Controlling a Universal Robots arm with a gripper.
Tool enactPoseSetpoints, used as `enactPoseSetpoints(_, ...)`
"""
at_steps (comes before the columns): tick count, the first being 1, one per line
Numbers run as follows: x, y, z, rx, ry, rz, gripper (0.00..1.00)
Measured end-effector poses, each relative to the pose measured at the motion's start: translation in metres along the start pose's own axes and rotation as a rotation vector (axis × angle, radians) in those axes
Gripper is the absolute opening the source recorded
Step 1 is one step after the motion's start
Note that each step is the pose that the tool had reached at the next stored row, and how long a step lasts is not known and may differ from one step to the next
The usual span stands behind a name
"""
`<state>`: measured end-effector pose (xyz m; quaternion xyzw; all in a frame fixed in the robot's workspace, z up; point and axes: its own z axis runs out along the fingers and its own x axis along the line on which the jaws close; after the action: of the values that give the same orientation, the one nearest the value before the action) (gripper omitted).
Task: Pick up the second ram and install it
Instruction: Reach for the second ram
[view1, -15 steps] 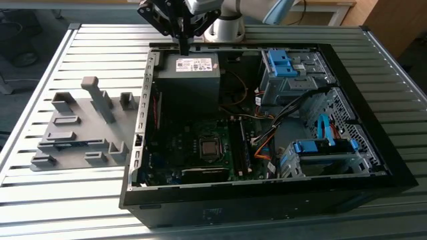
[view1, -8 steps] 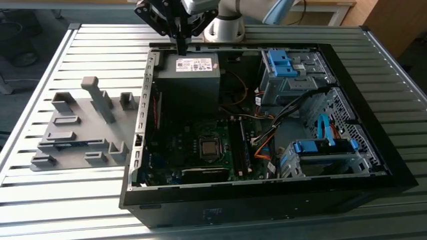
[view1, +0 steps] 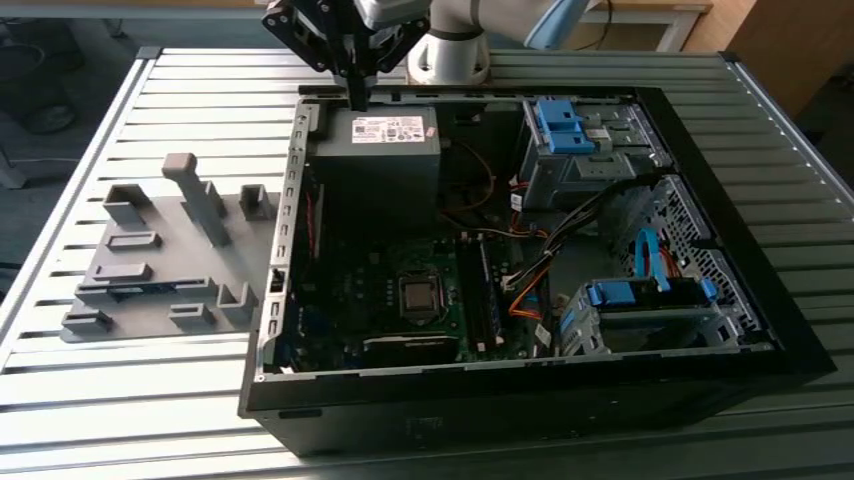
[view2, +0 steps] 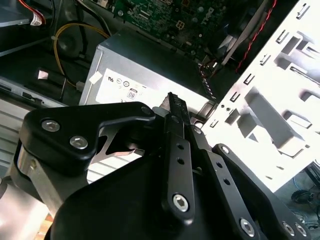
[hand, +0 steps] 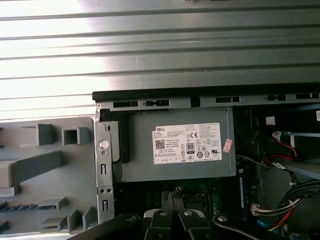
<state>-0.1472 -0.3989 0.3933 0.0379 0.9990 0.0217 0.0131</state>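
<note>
The computer case (view1: 534, 405) lay on the table (view1: 200, 110), toward the exterior view's right edge. Inside it, the power supply (view1: 380, 150) sat at the far end and the motherboard (view1: 400, 300) nearer. The holder plate (view1: 187, 262) lay just beside the case toward the exterior view's left edge, with the second ram (view1: 134, 291) in a block on it. The gripper (view1: 358, 100) hung over the power supply's far edge.

Gripper (view1: 358, 95) up high, pointing straight down, fingers (view2: 176, 120) pressed close together

Item: second ram (view1: 136, 290). I log one long, thin, dark blue-green stick, lying lengthwise in the grey holder (view1: 187, 268), at the exterior view's left, outside the computer case (view1: 534, 410).
</note>
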Motion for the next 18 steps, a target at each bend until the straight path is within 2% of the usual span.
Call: enactPoseSetpoints(18,0.0086,-0.0007,-0.0002,0.0001,0.0001,0.0,0.11)
